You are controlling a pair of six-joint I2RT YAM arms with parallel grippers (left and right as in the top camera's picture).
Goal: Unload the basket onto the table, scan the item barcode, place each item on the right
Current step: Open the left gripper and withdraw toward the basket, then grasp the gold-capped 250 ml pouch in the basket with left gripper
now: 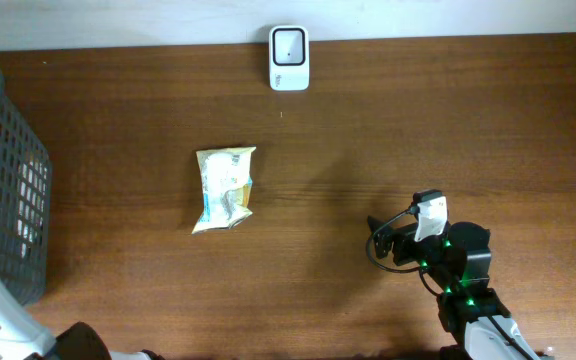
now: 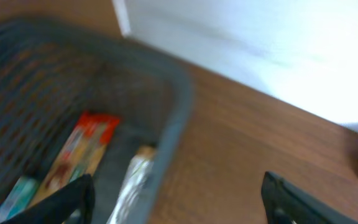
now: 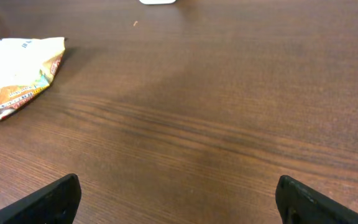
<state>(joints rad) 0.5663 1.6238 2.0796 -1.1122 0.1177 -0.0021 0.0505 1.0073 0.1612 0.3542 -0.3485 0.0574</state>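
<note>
Counter: 1 | snack bag: 1 | scanner: 1 | basket: 1 | items inside basket, view blurred, 3 discernible: red-orange packet 1, silver packet 1, teal packet 1

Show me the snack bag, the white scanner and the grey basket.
snack bag [image 1: 225, 188], overhead view, middle of the pack.
white scanner [image 1: 289, 58], overhead view, centre of its face.
grey basket [image 1: 20, 195], overhead view, its mesh wall.
</note>
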